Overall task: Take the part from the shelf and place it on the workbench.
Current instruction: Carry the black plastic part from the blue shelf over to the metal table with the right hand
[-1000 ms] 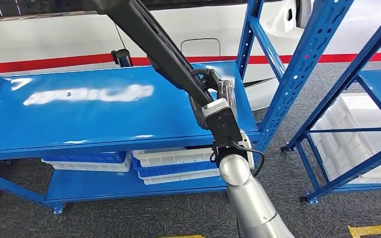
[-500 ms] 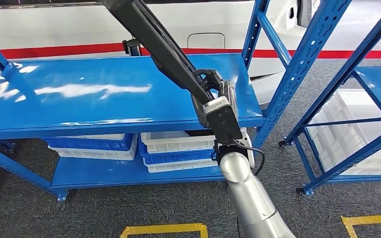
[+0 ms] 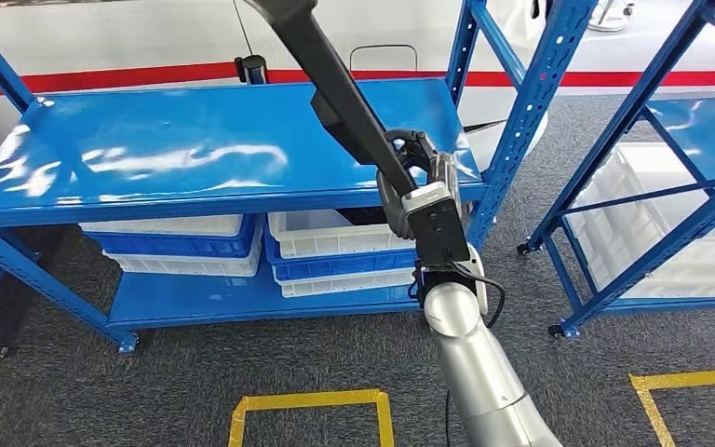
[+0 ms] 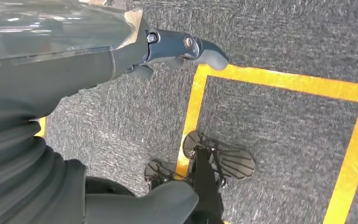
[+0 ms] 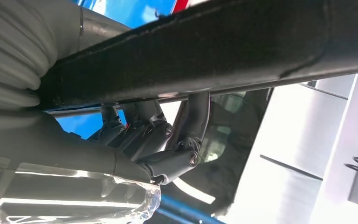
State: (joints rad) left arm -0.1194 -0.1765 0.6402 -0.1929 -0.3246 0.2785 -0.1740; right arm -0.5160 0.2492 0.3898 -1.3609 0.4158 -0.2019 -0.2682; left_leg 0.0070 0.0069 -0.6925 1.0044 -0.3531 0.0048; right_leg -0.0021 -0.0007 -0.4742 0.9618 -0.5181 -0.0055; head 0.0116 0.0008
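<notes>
A long black bar-shaped part (image 3: pixel 335 93) slants from the top of the head view down to my right hand (image 3: pixel 419 172), which grips its lower end above the right end of the blue shelf board (image 3: pixel 195 149). In the right wrist view the part (image 5: pixel 214 51) crosses the picture, with my right hand's dark fingers (image 5: pixel 168 140) curled around it from beneath. My left hand (image 4: pixel 121 70) hangs over the grey floor and holds nothing, with one finger (image 4: pixel 200 49) stretched out and the thumb (image 4: pixel 163 203) well apart from it.
White and blue bins (image 3: pixel 335 242) sit on the shelf's lower level. A blue upright post (image 3: pixel 512 121) stands just right of my hand. A second blue rack with a white bin (image 3: pixel 670 233) is at the right. Yellow tape (image 3: pixel 307 405) marks the grey floor in front.
The whole picture has shifted: the camera has moved, showing more floor and the yellow tape. My right hand keeps its grip on the black part, about where it was in the picture.
</notes>
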